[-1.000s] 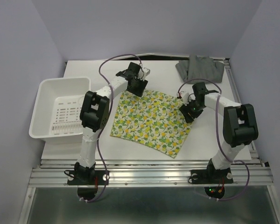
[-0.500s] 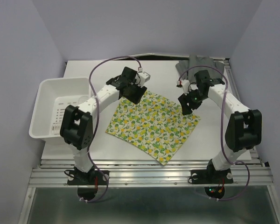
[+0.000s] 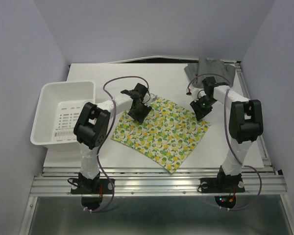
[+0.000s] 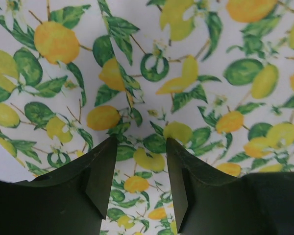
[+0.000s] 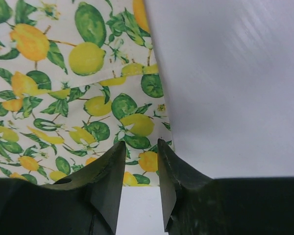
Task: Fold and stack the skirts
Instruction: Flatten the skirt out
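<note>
The lemon-print skirt (image 3: 159, 129) lies flat as a rough diamond in the middle of the table. It fills the left wrist view (image 4: 137, 73) and the left part of the right wrist view (image 5: 63, 98). My left gripper (image 3: 138, 111) hovers over its far left part, open and empty (image 4: 141, 142). My right gripper (image 3: 201, 110) is over its far right corner, open and empty (image 5: 141, 144). The grey pleated skirt (image 3: 210, 70) lies crumpled at the far right of the table, apart from both grippers.
A white perforated plastic basket (image 3: 49, 100) stands at the left of the table. The table's right edge has a metal rail (image 3: 246, 93). Bare white table surface (image 5: 235, 73) lies beside the skirt's corner.
The skirt was set down and shifted slightly toward the near left. Both grippers have narrowed over its far corners; the left arm folded in closer.
</note>
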